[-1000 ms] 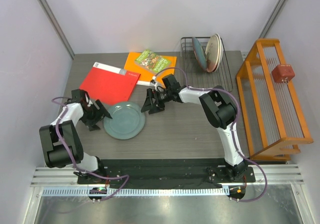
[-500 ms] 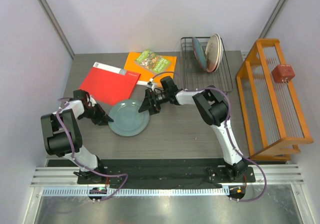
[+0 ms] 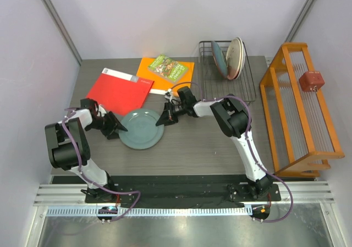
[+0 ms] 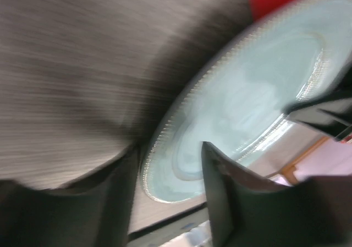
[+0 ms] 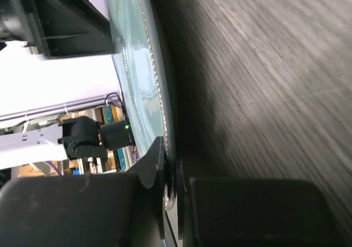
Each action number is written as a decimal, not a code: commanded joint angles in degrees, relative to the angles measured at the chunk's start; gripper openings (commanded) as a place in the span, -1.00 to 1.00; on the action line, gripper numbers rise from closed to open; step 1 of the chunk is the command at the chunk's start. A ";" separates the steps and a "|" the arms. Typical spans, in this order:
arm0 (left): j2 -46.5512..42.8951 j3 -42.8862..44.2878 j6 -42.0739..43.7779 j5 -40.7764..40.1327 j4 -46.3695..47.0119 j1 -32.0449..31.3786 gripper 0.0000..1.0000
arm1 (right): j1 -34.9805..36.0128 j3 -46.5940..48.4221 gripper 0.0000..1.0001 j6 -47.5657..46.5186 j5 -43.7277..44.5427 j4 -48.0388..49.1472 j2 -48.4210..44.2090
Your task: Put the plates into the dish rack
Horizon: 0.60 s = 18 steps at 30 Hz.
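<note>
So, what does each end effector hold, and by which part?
Right end effector: grey-green plate, pinched at its rim. Left end effector straddles opposite rim; grip unclear.

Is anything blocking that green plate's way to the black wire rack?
Nothing visible. Only the arm of the right gripper spans the table between the plate and the dish rack; the orange book lies off to the far side.

glossy glazed grey-green plate (image 3: 141,128), matt grey wood-grain table (image 3: 203,148), thin black wire dish rack (image 3: 248,84), orange wooden rack (image 3: 294,47), my right claw (image 5: 171,167) in matt black plastic
</note>
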 commanded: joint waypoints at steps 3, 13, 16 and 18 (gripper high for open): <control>-2.76 2.84 2.44 -4.88 -3.22 -0.92 0.98 | 2.04 5.54 -0.98 -8.12 1.75 -8.38 -6.37; -21.41 16.37 12.46 -6.29 -15.10 -1.18 0.99 | -3.06 27.69 -0.98 -30.00 6.31 -47.95 -14.82; -22.28 18.58 15.54 -8.14 -14.85 -2.93 0.99 | -4.64 37.88 -0.98 -34.32 12.88 -55.79 -15.52; -23.43 18.66 17.12 -8.41 -12.03 -5.21 0.99 | -4.82 44.65 -0.98 -39.48 18.34 -58.68 -16.48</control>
